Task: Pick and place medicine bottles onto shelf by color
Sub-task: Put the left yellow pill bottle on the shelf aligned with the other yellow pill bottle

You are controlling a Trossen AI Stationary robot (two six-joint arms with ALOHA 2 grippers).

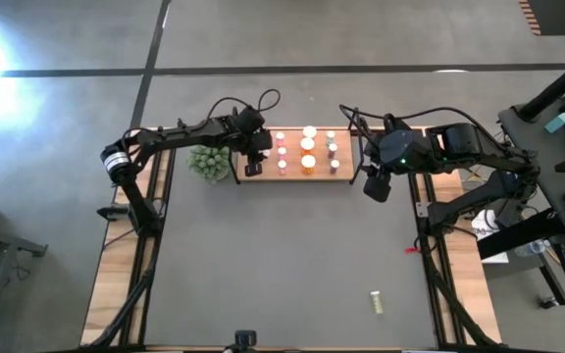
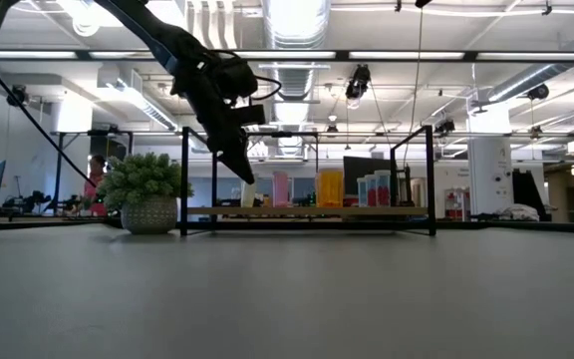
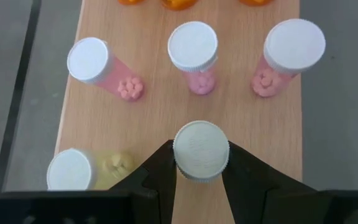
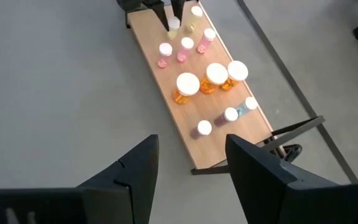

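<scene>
High cam looks straight down on the shelf; low cam sits at tabletop height facing it side-on. Left wrist cam hangs right over it, right wrist cam farther back. All four share it.

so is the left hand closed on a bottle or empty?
Closed on one. In the left wrist view the left hand has both fingers against the white cap of a bottle over the shelf.
</scene>
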